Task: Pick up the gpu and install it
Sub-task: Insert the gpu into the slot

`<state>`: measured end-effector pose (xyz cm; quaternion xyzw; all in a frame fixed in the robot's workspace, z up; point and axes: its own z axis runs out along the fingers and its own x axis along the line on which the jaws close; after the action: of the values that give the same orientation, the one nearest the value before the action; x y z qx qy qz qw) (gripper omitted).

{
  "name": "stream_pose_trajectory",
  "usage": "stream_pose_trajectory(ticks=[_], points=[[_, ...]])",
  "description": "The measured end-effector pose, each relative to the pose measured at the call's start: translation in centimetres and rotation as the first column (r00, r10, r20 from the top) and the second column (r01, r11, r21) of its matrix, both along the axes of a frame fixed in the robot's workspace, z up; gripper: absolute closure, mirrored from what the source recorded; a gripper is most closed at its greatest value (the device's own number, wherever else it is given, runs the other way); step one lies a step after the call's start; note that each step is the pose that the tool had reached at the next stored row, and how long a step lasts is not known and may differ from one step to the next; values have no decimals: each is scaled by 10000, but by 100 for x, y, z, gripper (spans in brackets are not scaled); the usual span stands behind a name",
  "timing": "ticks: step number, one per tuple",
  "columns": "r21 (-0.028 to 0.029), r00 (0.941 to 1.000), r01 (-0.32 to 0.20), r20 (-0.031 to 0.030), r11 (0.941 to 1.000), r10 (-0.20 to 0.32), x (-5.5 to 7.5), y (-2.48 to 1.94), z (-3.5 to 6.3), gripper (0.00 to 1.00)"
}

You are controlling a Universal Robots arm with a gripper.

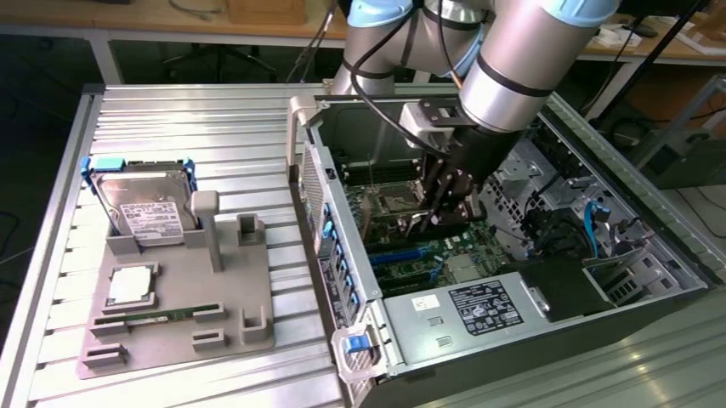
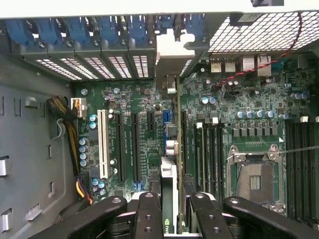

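The gpu (image 2: pixel 171 164) shows edge-on in the wrist view, a thin dark card with its silver end bracket (image 2: pixel 173 47) reaching the case's rear slot openings. My gripper (image 2: pixel 173 198) is shut on it, one black finger (image 2: pixel 149 209) on each side. In the exterior view the gripper (image 1: pixel 445 200) is deep inside the open computer case (image 1: pixel 635 221), holding the gpu (image 1: pixel 422 223) upright over the green motherboard (image 1: pixel 397 255). The card lines up along the expansion slots (image 2: pixel 119 144); I cannot tell whether its edge touches a slot.
On the exterior view's left, a grey fixture (image 1: pixel 182 340) carries a hard drive (image 1: pixel 148 204), a square processor chip (image 1: pixel 131 285) and a green memory stick (image 1: pixel 159 316). Inside the case are the power supply (image 1: pixel 477 310), the processor socket (image 2: pixel 254 177), cables (image 2: pixel 75 144) and blue slot clips (image 2: pixel 99 30).
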<state>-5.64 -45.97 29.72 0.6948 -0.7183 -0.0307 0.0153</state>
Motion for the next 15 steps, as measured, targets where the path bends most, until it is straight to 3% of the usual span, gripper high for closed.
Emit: stream_pose_trajectory(ticks=[15], points=[[21, 10000, -4, -1, 10000, 4, -102, -33, -146, 73]])
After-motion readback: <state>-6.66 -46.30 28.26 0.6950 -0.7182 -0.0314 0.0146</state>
